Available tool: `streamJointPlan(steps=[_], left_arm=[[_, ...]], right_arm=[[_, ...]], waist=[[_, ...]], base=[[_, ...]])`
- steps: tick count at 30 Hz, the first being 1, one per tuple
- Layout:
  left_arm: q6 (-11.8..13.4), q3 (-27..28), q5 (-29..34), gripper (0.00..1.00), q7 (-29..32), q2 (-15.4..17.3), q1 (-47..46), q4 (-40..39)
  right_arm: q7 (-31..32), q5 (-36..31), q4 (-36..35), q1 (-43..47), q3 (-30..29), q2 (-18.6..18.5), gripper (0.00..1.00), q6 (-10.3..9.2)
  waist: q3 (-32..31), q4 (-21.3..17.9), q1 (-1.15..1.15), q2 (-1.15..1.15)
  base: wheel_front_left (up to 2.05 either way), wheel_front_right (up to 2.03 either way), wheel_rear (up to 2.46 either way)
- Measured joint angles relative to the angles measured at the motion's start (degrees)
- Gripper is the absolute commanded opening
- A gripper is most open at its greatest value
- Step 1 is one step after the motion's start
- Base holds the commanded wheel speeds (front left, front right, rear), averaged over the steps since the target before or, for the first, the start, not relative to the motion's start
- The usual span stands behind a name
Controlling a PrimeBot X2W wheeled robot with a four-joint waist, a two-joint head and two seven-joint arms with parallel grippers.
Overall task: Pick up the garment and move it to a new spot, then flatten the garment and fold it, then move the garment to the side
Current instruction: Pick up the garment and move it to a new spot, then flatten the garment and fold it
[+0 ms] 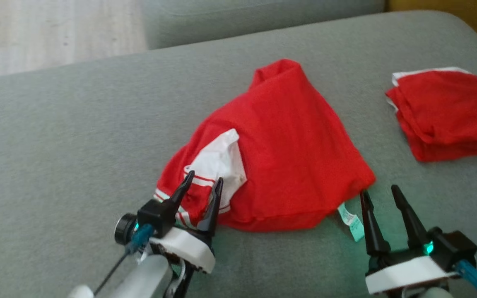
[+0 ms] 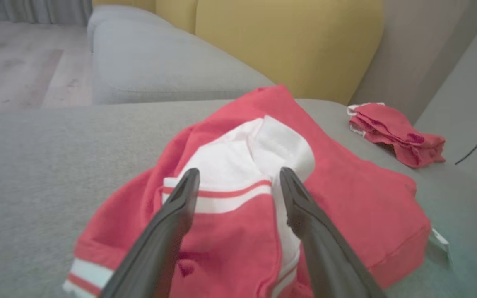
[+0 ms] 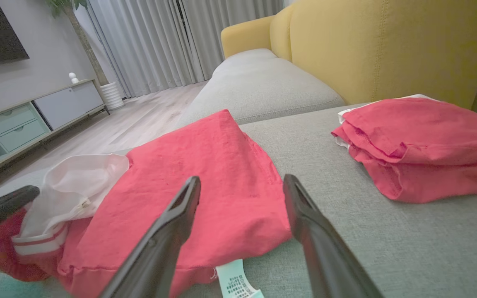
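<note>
The grey sofa seat [image 1: 56, 145] takes up most of the space in front of the robot. In the middle of it lies the red garment [image 1: 288, 157], a thin shirt in a loose heap, with a white striped part [image 1: 218, 161] turned out on its left side. I judge it light, soft and limp. It will sag and crease when lifted, so it is better to take it at two corners of the hem than in the middle. At the far right lies a second red garment [image 1: 445, 116], already folded.

The left gripper [image 1: 205, 178] stands over the striped part, fingers wide apart, and seems to pinch nothing. The right gripper [image 1: 379, 191] is also wide apart and empty. Its tips are just beside the near hem, close to the small care label [image 1: 352, 221].
</note>
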Motion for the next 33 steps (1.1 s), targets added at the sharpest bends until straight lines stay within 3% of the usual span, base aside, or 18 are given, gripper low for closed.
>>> streamJointPlan(steps=[12,21,26,33], left_arm=[[9.66,10.01,11.45,1.0,-0.01,-0.6,21.22,-17.15],[11.72,17.23,20.11,1.0,-0.19,-1.66,28.65,-28.4],[11.62,18.51,24.54,1.0,-0.19,-1.32,31.58,-29.64],[10.73,19.72,26.21,1.0,-0.19,-1.6,31.92,-29.55]], right_arm=[[0.0,0.0,0.94,5.48,-1.13,0.25,1.0,0.0],[0.0,-1.35,0.86,6.72,-4.02,0.57,1.0,0.0],[0.0,-3.3,0.91,9.26,-4.48,0.85,1.0,0.0],[0.0,-3.67,0.96,9.62,-4.48,1.19,1.0,0.0]], waist=[[-6.58,5.25,-0.02,0.0],[-8.88,8.4,-0.01,0.0],[-9.9,9.42,-0.01,0.0],[-10.45,10.04,-0.01,0.0]], base=[[0.0,0.0,0.0],[0.0,0.0,0.0],[0.0,0.0,0.0],[0.0,0.0,0.0]])
